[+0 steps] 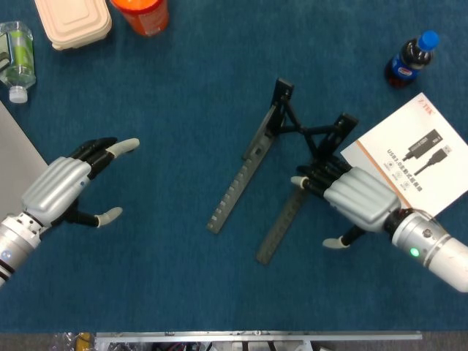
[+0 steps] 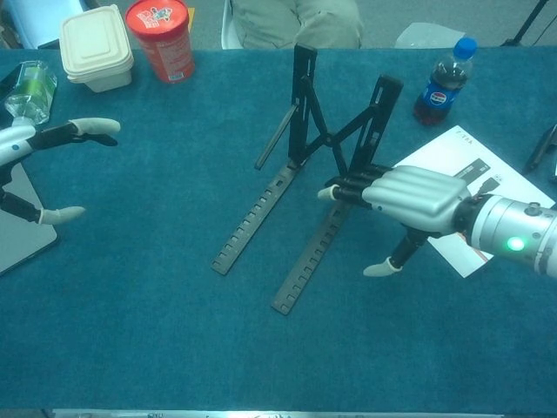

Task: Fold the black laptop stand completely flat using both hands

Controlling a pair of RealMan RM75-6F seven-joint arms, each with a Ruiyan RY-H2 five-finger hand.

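**Stand upright, one hand on it**

One black stand (image 1: 289, 164), two robot hands, two bottles, one tub (image 1: 72, 20), one red cup (image 2: 160, 37) and one leaflet (image 1: 409, 161) share a blue table (image 1: 183, 88). The stand sits mid-table, unfolded: two notched rails lie on the cloth, two uprights rise at the far end, joined by crossed struts. The right hand (image 1: 349, 196), knuckles up, lays its fingers (image 2: 348, 187) on the right rail beside the upright, thumb hanging apart below; a firm grip cannot be told. The left hand (image 1: 62, 190) hovers well away at the left edge, fingers spread, holding nothing. A cola bottle (image 1: 409, 60) stands far right, a clear bottle (image 1: 17, 62) far left.
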